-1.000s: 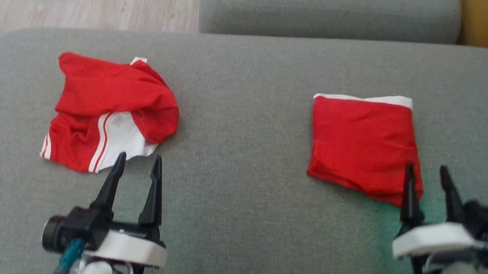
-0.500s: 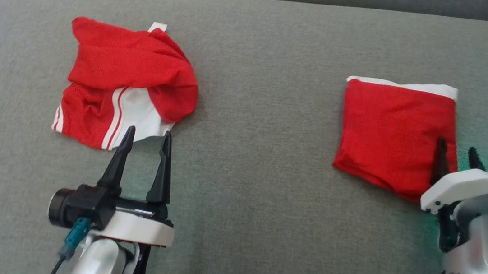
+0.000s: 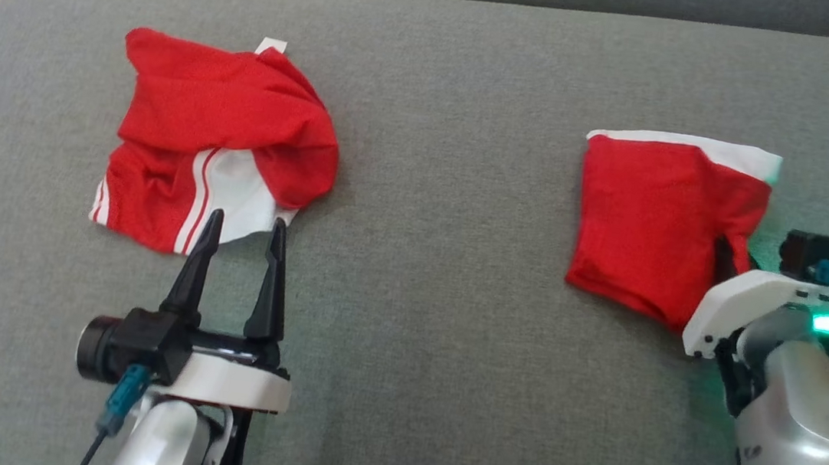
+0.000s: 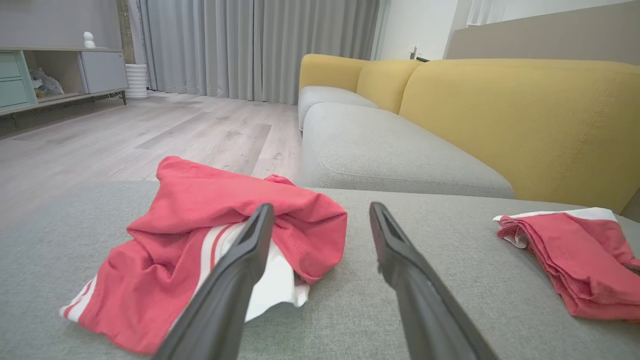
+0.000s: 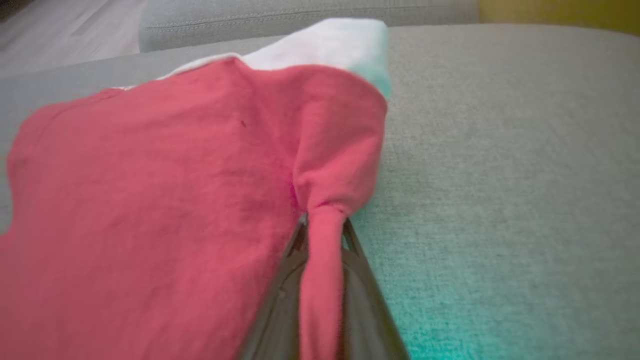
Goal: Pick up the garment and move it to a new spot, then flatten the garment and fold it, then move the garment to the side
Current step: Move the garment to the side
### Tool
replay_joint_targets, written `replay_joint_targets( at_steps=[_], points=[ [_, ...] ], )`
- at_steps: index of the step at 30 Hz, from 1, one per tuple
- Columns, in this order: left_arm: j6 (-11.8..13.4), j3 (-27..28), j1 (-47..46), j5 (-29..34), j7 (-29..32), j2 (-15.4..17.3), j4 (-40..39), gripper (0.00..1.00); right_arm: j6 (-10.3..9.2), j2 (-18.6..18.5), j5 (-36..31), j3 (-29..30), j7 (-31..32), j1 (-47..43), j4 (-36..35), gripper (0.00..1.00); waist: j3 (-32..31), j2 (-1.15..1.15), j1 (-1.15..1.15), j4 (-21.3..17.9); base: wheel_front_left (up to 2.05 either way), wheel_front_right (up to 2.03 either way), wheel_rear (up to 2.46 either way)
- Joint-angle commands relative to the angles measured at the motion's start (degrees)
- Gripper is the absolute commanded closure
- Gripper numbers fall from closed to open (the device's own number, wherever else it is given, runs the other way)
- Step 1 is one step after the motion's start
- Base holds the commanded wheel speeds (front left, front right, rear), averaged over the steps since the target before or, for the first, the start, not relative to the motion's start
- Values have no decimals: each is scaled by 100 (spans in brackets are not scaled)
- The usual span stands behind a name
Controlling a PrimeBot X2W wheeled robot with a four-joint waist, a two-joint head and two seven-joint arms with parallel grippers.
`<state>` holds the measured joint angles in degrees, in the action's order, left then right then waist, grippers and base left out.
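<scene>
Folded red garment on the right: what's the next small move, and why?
Probably a short lift by the right gripper: its fingers are pinched shut on a fold at the folded garment's edge, while the rest lies flat on the sofa cushion.

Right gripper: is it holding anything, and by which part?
Yes. The right gripper is shut on the folded red garment, pinching a gathered bunch of cloth at its right edge. The left gripper is open and holds nothing.
</scene>
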<state>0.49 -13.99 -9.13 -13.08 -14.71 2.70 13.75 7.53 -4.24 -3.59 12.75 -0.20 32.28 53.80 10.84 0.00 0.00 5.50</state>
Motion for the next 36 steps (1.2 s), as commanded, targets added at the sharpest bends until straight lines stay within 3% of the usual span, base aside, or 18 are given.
replay_joint_targets(
  at_steps=[1,6,12,19,23,32,33,34,35,36],
  points=[
    [-3,219,-193,42,-29,18,-157,0,-4,-114,-70,-231,-74,193,-121,100,-51,0,0,-53,0,0,0],
    [-14,233,-157,46,-29,18,-189,0,-4,-719,-134,-753,-150,296,-243,100,-120,0,0,-124,0,0,0],
    [-28,242,-141,61,-29,18,-255,0,-4,-1835,-229,-1381,-98,287,-261,100,-4,0,0,-110,0,0,0],
    [-67,290,-238,116,-29,18,-277,0,-4,-2828,-273,-1238,-32,397,-5,100,225,0,0,8,0,0,0],
    [-90,309,-288,143,-29,18,-277,0,-4,-3010,-407,-959,-123,516,105,100,297,0,0,50,0,0,0],
    [-117,339,-312,213,-29,18,-252,0,-4,-2892,-829,-457,-56,622,235,100,301,0,0,57,0,0,0],
    [-119,344,-312,215,-29,18,-250,0,-4,-2859,-867,-374,-29,622,237,91,293,0,0,51,0,0,0],
    [-119,344,-312,215,-29,18,-250,0,-4,-2859,-867,-374,-29,622,237,91,293,0,0,51,0,0,0],
    [-120,349,-312,216,-29,18,-246,0,-4,-2817,-907,-302,-42,619,214,0,281,0,0,42,0,0,0],
    [-120,352,-312,214,-29,18,-241,0,-4,-2761,-930,-222,-61,616,189,0,261,0,0,33,0,0,0]
  ],
)
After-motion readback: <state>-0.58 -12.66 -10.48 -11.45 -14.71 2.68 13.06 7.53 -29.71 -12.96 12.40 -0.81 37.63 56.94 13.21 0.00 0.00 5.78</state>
